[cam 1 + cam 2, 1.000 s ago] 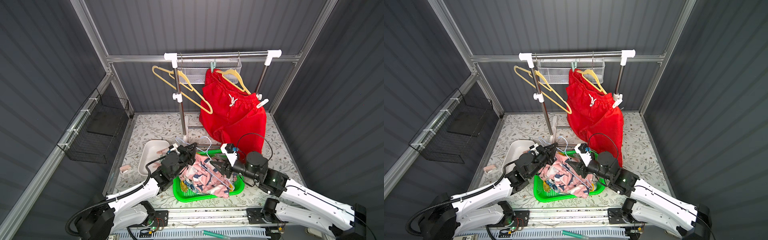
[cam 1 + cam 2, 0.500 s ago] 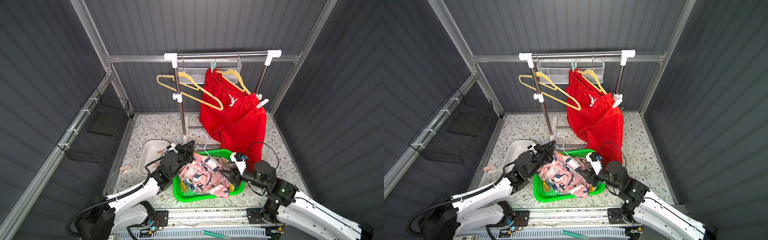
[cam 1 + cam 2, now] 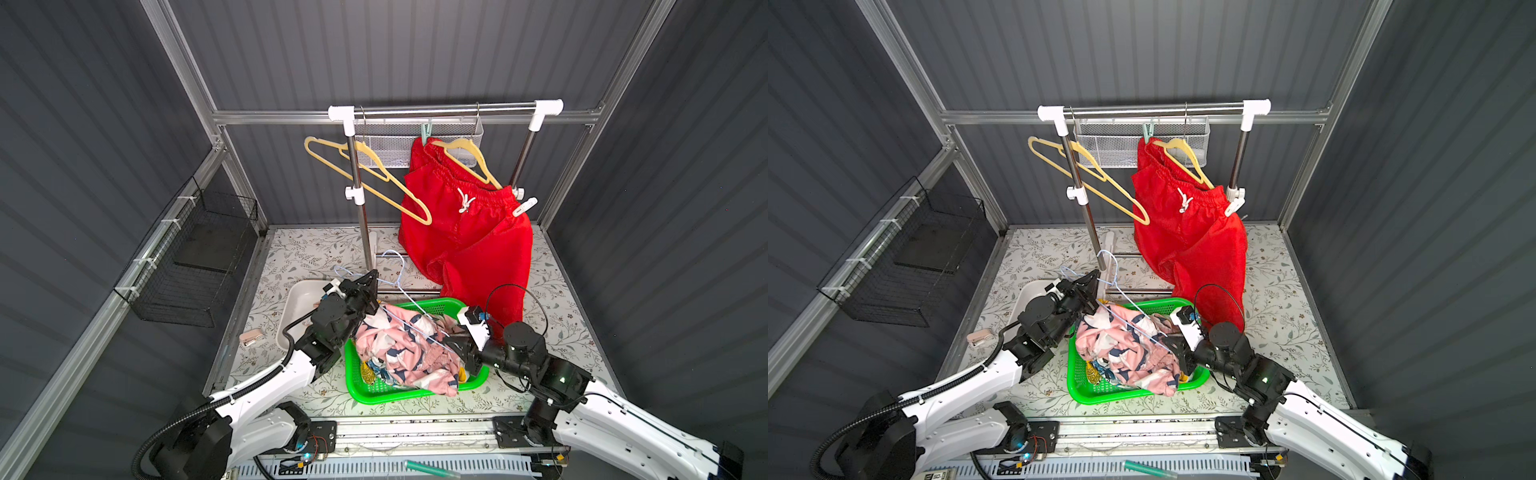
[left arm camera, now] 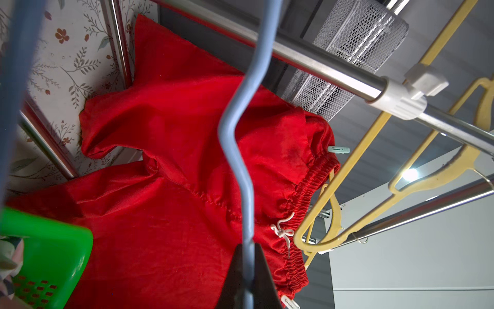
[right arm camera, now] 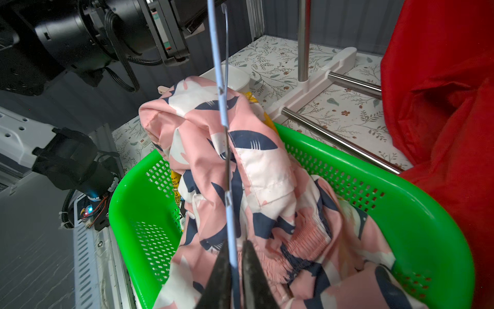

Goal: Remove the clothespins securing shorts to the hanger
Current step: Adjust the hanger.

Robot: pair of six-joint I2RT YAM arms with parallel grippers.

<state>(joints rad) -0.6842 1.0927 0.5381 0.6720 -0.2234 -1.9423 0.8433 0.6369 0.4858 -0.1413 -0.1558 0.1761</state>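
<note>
Floral mat; pink shorts in basket

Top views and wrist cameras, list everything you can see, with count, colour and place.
rack: 1, steel, back of table
yellow hangers: 2, yellow, on the rack rail
red shorts: 1, red, on one yellow hanger
clothespins: 2, mint and white, on the red shorts
mesh basket: 1, white, on the back wall
green basket: 1, green, table front
pink shorts: 1, pink, navy-white print, in green basket
blue hanger: 1, pale blue, over the green basket
white tray: 1, white, left of green basket
small pink item: 1, table, beside white tray
wire basket: 1, black, left wall
left tool: 1, black, shut on blue hanger
right tool: 1, black, shut on blue hanger
</note>
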